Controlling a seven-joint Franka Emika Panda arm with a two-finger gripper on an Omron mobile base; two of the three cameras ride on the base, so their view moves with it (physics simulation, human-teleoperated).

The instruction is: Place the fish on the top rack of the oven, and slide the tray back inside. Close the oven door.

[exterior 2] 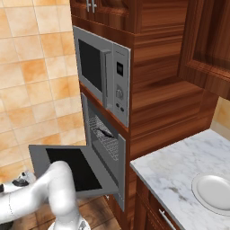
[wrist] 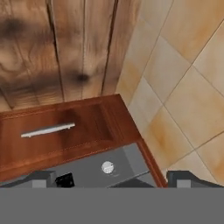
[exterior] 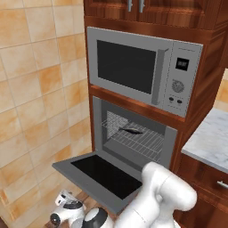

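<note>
Glass-paned oven door [exterior: 95, 171] hangs open (slim fish [exterior: 130, 131] on wire rack [exterior: 142, 141]).

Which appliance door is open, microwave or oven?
The oven door, folded down flat below the cavity, fish on the rack inside. The microwave above is shut.

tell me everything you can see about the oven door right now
The oven door hangs fully open, folded down to lie about level below the oven cavity. It is a wide flat panel with a grey frame, metal by the look of it, around a large dark glass window. Its hinged edge meets the foot of the oven front; the free edge points out toward the robot. Nothing rests on it, and its handle cannot be made out. In the right base view it juts out left of the wooden cabinet.
</note>
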